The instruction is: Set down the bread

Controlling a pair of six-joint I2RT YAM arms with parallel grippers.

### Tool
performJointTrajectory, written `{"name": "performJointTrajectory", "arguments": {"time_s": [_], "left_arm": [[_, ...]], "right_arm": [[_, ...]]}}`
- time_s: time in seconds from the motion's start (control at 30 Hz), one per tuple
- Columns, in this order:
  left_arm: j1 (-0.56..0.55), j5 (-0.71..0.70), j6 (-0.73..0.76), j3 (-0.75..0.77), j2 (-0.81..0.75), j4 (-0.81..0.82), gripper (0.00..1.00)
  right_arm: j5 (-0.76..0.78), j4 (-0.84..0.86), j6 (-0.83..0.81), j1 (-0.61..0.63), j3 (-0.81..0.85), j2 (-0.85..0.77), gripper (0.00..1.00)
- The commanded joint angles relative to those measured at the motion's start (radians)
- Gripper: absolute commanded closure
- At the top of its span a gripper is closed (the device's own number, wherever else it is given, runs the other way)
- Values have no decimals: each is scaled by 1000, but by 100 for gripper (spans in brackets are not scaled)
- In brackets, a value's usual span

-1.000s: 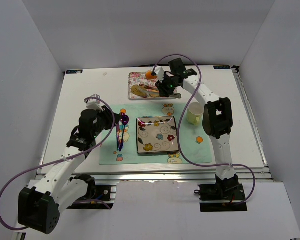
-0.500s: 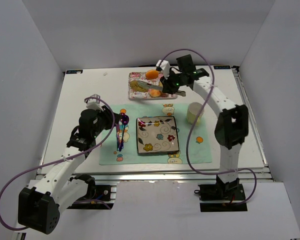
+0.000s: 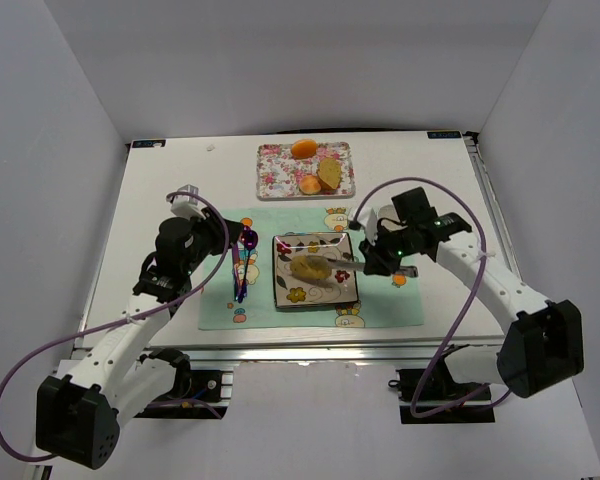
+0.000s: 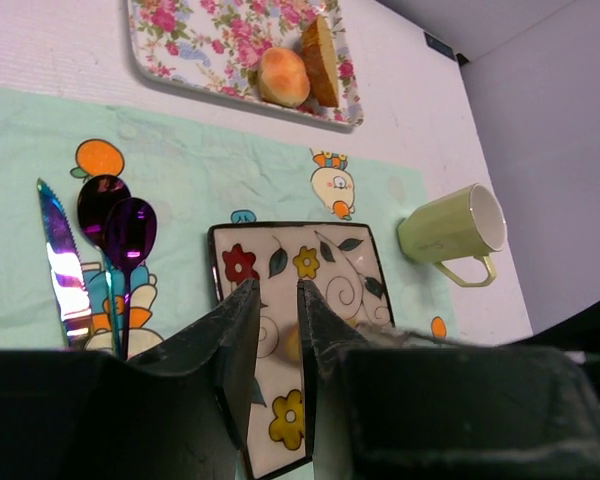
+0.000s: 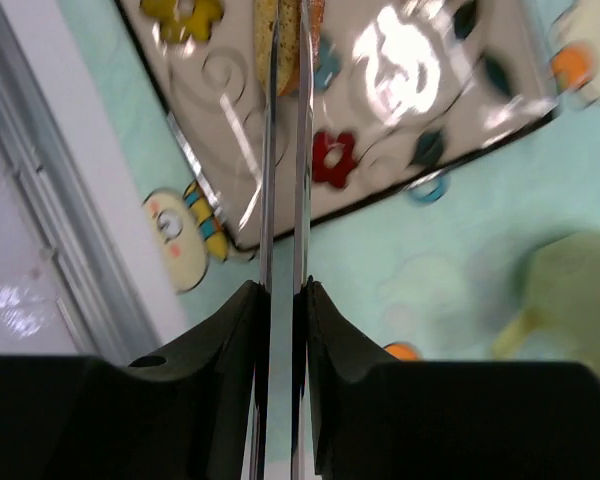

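Lying mid-table (image 3: 160, 200): mat (image 3: 380, 305). Sitting on it: plate (image 3: 335, 250) at centre, knife (image 4: 62, 270) and two spoons (image 4: 130, 232) lying left, mug (image 4: 450, 232) standing right. Reaching over the plate from the right: tongs (image 5: 285, 150). Resting at the far side: tray (image 3: 275, 170), carrying orange (image 3: 303, 148), bread roll and piece of bread.

A: Right wrist: loaf (image 5: 287, 40) mostly cut off at the top edge, just a sliver between the tongs (image 5: 285, 250). The mug (image 5: 570, 290) is blurred.
B: Left wrist: left tool (image 4: 278, 292) covers the plate's (image 4: 330, 265) near half. Loaf there is a blur in the finger gap. Handle of the knife (image 4: 62, 270) hidden.
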Motion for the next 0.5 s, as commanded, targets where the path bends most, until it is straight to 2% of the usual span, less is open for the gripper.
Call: {"name": "performJointTrajectory", "arguments": {"time_s": [0.0,0.07,0.1,0.13,0.2,0.33,0.47], "left_arm": [[2,32,-8,-15,9,47,68],[1,41,-7,-12,15,52,68],[1,41,-5,-11,17,49,68],[2,41,-2,-6,18,49,68],[2,38,-1,-3,14,44,68],[1,23,-14,-18,-17,49,68],[2,18,-19,-28,-38,41,68]], "right_arm": [[-1,14,9,-2,-58,-71,84],[10,15,11,-3,-64,-80,79],[11,17,8,-2,-62,-82,74],[11,18,3,-3,-58,-85,64],[11,15,0,-2,-32,-86,57],[19,29,4,-9,48,-64,53],[21,44,11,-16,109,-31,53]]}}
